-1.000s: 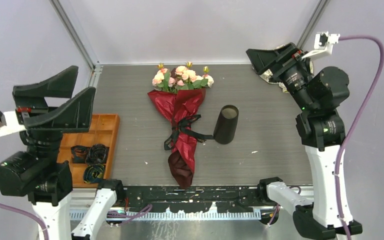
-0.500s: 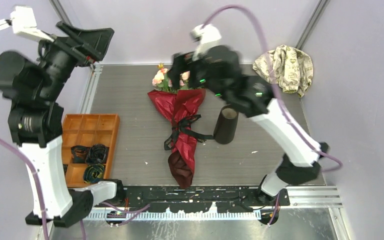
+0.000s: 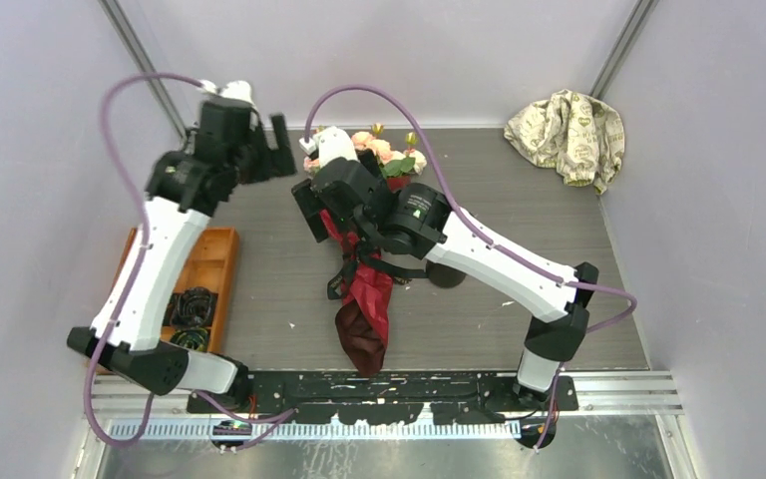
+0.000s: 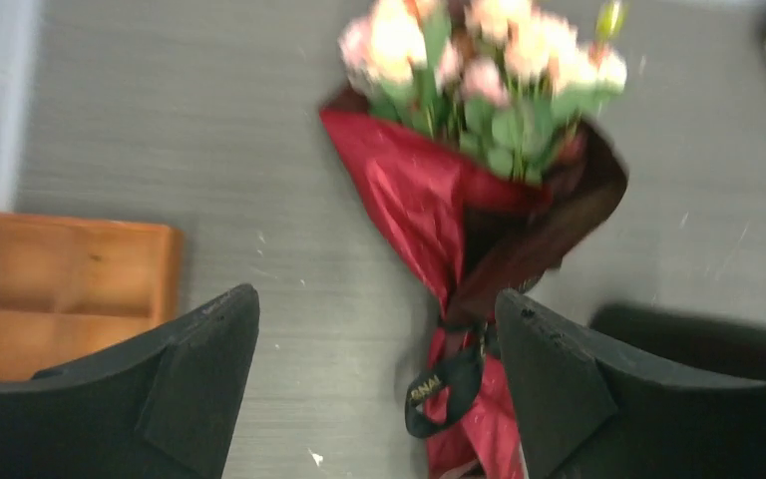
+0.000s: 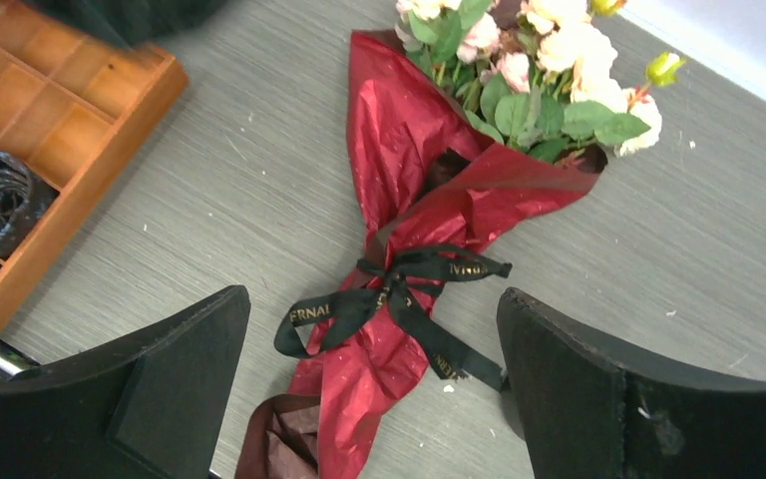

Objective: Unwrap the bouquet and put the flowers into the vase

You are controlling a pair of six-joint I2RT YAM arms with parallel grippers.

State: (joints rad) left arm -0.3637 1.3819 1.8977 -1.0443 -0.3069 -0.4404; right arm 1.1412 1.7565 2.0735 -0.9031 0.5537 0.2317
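1. The bouquet (image 3: pixel 364 299) lies flat on the grey bench (image 3: pixel 259 289), about mid-bench. Its heads point toward the far wall and its tapered foot toward the arm bases.
2. Its flowers (image 5: pixel 549 60) are pink, peach and cream roses with green leaves and a few yellow buds. They spill out of the open top of the dark red wrapping paper (image 5: pixel 409 170).
3. A black ribbon (image 5: pixel 399 289) with gold lettering is tied in a bow around the narrow waist of the paper. Its loose tails lie on the bench on both sides.
4. The right tool (image 5: pixel 371 299) hangs above the bow with its jaws spread wide, one finger to each side of the wrap, gripping nothing. From above, the right arm crosses over the middle of the bouquet.
5. The left tool (image 4: pixel 374 309) is also spread wide and holds nothing. It is raised over the bench to the left of the flower heads, looking down on the upper wrap.
6. The black vase (image 3: pixel 447 278) stands just right of the bouquet's waist and is mostly hidden by the right arm.
7. An orange compartment tray (image 3: pixel 209 261) sits at the bench's left edge with dark coiled ribbon (image 3: pixel 194 299) in its near cells.
8. A crumpled beige patterned cloth (image 3: pixel 567 125) lies in the far right corner, well apart from the bouquet.
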